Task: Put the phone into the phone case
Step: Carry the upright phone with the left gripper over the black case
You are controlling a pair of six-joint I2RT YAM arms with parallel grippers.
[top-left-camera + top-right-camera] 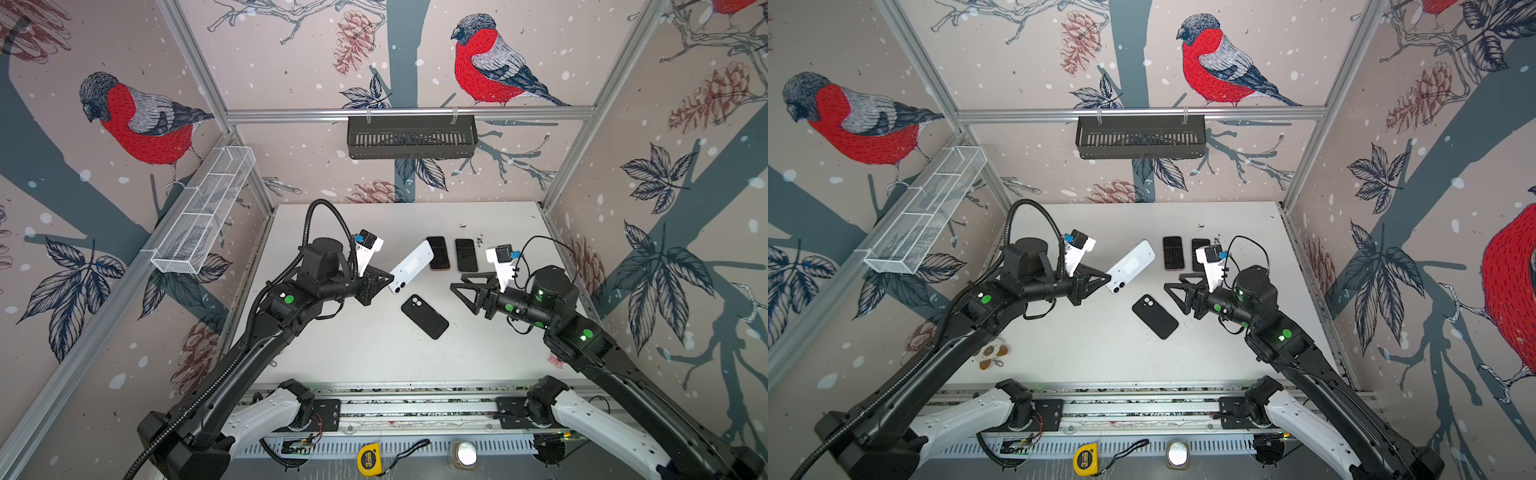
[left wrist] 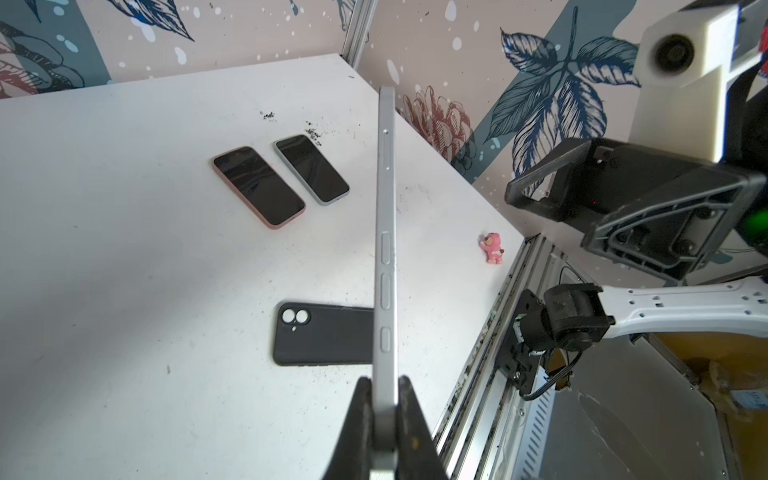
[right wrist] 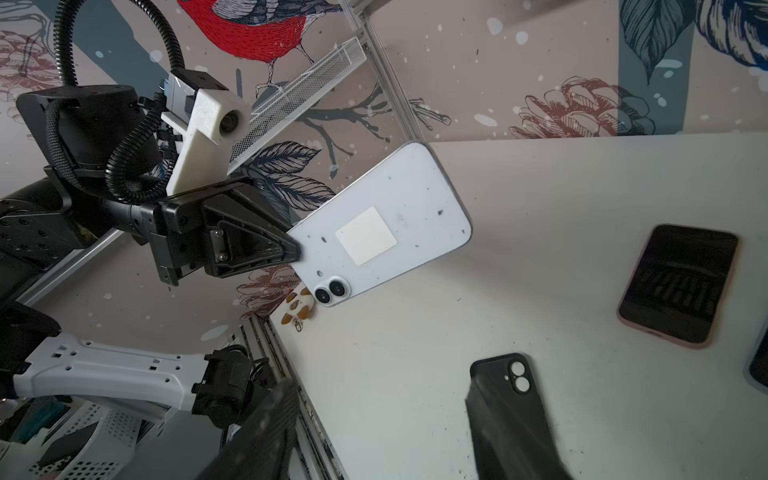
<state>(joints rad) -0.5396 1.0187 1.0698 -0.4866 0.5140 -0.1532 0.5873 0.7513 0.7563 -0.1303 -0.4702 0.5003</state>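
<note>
Left claw (image 1: 390, 278) is clamped tight on the camera end of the pale-blue phone (image 1: 412, 266), which sticks out in mid-air straight ahead of its jaws. The black phone case (image 1: 424, 316) lies flat on the table (image 1: 353, 353), just below, between it and the right claw (image 1: 461, 301), whose jaws stand wide apart and empty. My guess: the phone's a stiff, slick slab that could pivot in an end pinch, so gripping across the long edges seems safer. The case looks soft and probably needs pinning at one end.
</note>
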